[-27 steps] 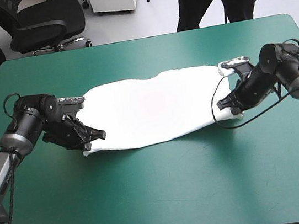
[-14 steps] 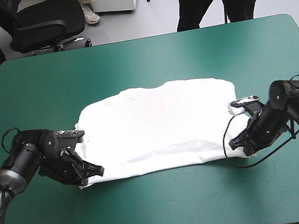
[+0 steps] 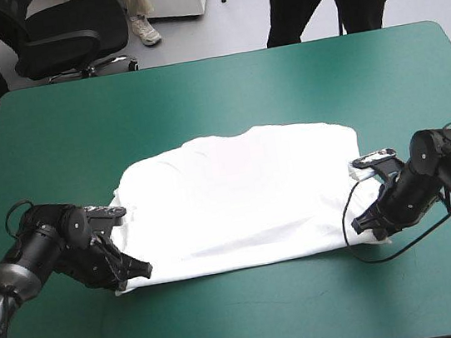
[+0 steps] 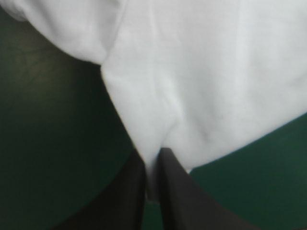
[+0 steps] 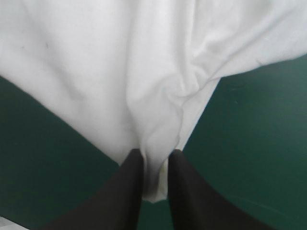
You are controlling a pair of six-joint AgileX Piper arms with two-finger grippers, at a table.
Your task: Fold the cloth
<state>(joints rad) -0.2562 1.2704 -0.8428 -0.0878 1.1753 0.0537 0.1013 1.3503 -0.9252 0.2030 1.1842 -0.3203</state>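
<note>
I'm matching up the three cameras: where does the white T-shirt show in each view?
High view: the T-shirt lies spread at mid-table, its near corners between the fingers of the left gripper and the right gripper.
Left wrist view: the T-shirt is between the fingers of the left gripper and spreads ahead.
Right wrist view: likewise, in the right gripper.
Shared landmark: the teal-green cover.

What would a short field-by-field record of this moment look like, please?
surface: table with a teal-green cover
item: white T-shirt, spread out near the table's middle
left gripper: starting to open on the T-shirt at its near left corner, low by the table
right gripper: starting to open on the T-shirt at its near right corner, low by the table
cloth at the grips: bunched into creases between the fingers
</note>
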